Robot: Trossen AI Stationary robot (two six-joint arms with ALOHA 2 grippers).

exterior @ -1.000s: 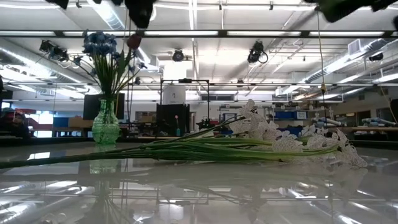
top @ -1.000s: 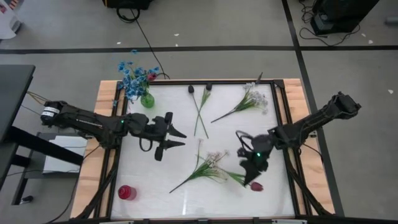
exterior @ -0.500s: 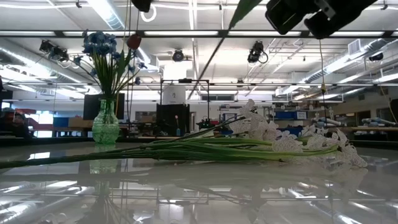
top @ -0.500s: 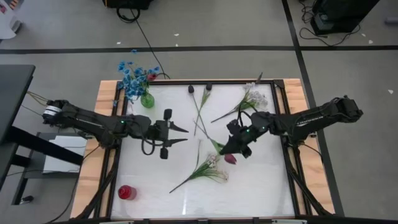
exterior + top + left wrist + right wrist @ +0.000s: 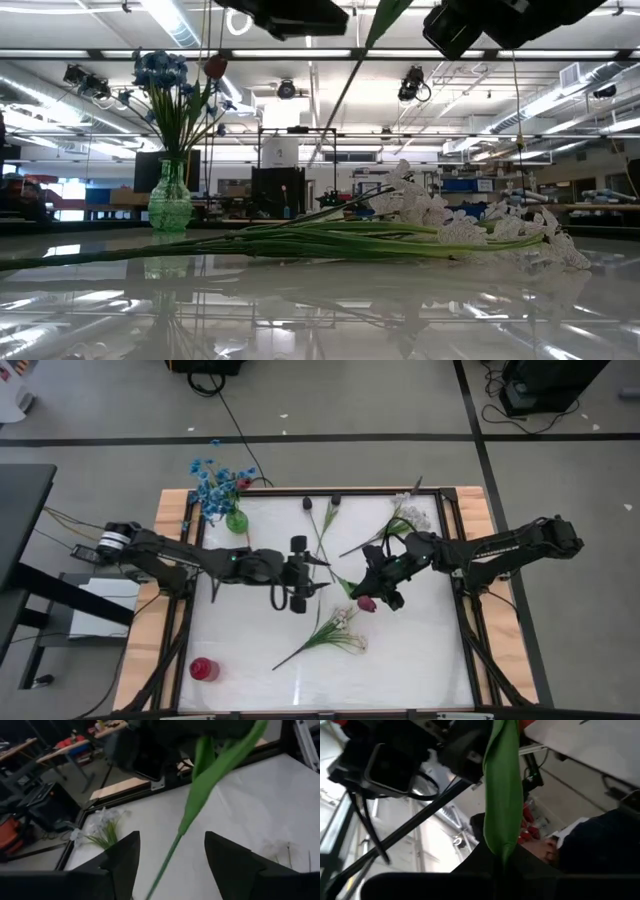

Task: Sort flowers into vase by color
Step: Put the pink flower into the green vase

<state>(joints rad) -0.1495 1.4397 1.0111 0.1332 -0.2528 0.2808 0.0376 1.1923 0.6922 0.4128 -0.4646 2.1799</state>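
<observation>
Right gripper point(image 5: 372, 592) pinches the tulip point(image 5: 367, 603) mid-desk, stem running between the wide-spread fingers of the left gripper point(image 5: 318, 575), so the left should close on bare stem before the right lets go

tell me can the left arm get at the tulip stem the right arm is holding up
Probably yes. The left gripper is open beside the tulip that the right gripper holds above the table, and the green stem hangs between its jaws with nothing in the way.
</observation>
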